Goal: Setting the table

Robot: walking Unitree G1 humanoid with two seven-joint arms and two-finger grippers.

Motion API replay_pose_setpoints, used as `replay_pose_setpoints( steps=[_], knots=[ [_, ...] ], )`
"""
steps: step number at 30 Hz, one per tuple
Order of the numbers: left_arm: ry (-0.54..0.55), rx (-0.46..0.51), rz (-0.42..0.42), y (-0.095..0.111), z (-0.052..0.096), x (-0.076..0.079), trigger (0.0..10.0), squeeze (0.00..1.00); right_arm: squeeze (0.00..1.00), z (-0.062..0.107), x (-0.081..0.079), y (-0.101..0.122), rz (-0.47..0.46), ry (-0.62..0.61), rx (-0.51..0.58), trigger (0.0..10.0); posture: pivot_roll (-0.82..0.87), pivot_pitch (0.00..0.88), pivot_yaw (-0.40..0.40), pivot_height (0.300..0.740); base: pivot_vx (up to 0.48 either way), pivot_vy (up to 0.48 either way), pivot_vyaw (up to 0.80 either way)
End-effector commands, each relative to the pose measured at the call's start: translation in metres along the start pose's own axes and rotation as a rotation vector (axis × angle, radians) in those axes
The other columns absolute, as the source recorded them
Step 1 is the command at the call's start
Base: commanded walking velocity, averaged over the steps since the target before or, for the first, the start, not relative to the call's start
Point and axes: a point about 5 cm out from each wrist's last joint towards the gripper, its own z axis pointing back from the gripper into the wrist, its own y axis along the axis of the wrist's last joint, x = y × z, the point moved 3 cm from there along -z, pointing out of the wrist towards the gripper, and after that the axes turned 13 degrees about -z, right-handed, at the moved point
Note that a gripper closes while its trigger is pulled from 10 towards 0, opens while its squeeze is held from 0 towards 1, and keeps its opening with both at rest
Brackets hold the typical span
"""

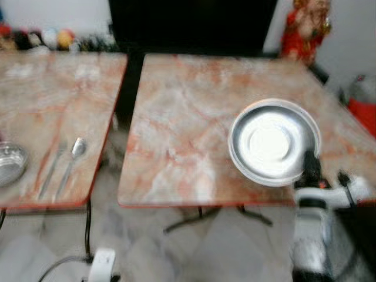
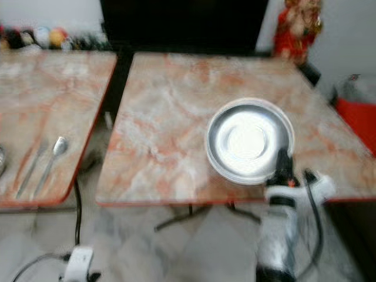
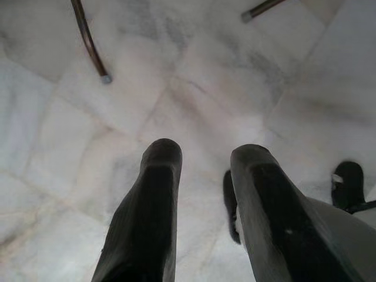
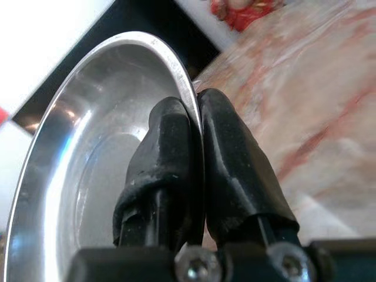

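Observation:
A round steel plate [image 1: 273,141] hangs over the right part of the marble table [image 1: 176,129] before me. My right gripper [image 1: 310,169] is shut on the plate's near rim; in the right wrist view one black finger [image 4: 167,153] lies inside the plate [image 4: 88,153] and the other outside the rim. On the table to the left [image 1: 53,106] lie a fork [image 1: 51,170] and a spoon [image 1: 71,161] side by side, with a steel bowl [image 1: 10,164] at its left edge. My left gripper [image 3: 200,161] hangs open above the pale floor.
A narrow gap with floor separates the two tables [image 1: 111,135]. A red figurine [image 1: 305,26] stands at the far right corner, a red container [image 1: 363,108] to the right. A white part and black cable [image 1: 100,261] of my left gripper show above the marble floor.

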Motion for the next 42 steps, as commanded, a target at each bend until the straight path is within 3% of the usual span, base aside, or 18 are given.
replay_pose_setpoints(
  steps=[1, 4, 8, 12, 24, 38, 42],
  knots=[
    [-0.015, -0.014, 0.007, -0.004, 0.001, 0.005, 10.0, 0.00, 0.00, -0.002, 0.017, 0.022, 0.040, -0.098, 0.077, 10.0, 0.05, 0.000, -0.046, 0.740, 0.000, 0.000, 0.00],
    [-0.016, -0.014, 0.008, -0.005, 0.001, 0.005, 10.0, 0.00, 0.00, -0.010, 0.023, 0.036, 0.033, -0.162, 0.126, 10.0, 0.05, 0.000, -0.045, 0.740, 0.000, 0.000, 0.00],
    [-0.018, -0.015, 0.008, -0.004, 0.001, 0.005, 10.0, 0.00, 0.00, -0.019, 0.029, 0.037, 0.064, -0.241, 0.107, 10.0, 0.05, 0.000, -0.039, 0.740, 0.000, 0.000, 0.00],
    [-0.017, -0.016, 0.008, -0.005, 0.001, 0.004, 10.0, 0.00, 0.00, -0.031, 0.024, 0.031, 0.065, -0.250, 0.082, 10.0, 0.05, 0.000, -0.035, 0.740, 0.000, 0.000, 0.00],
    [-0.017, -0.017, 0.005, -0.004, 0.001, 0.003, 10.0, 0.00, 0.00, -0.051, 0.031, 0.014, 0.016, -0.393, 0.026, 10.0, 0.07, 0.000, -0.031, 0.740, 0.000, 0.000, 0.00],
    [-0.014, -0.023, 0.008, -0.006, 0.001, 0.000, 10.0, 0.00, 0.00, -0.060, 0.033, 0.000, 0.066, -0.475, -0.043, 10.0, 0.08, 0.000, -0.030, 0.740, 0.000, 0.000, 0.00],
    [-0.014, -0.022, 0.011, -0.006, 0.001, 0.000, 10.0, 0.00, 0.07, -0.060, 0.034, 0.000, 0.061, -0.484, -0.038, 10.0, 0.08, 0.000, -0.031, 0.740, 0.000, 0.000, 0.00]
  ],
)
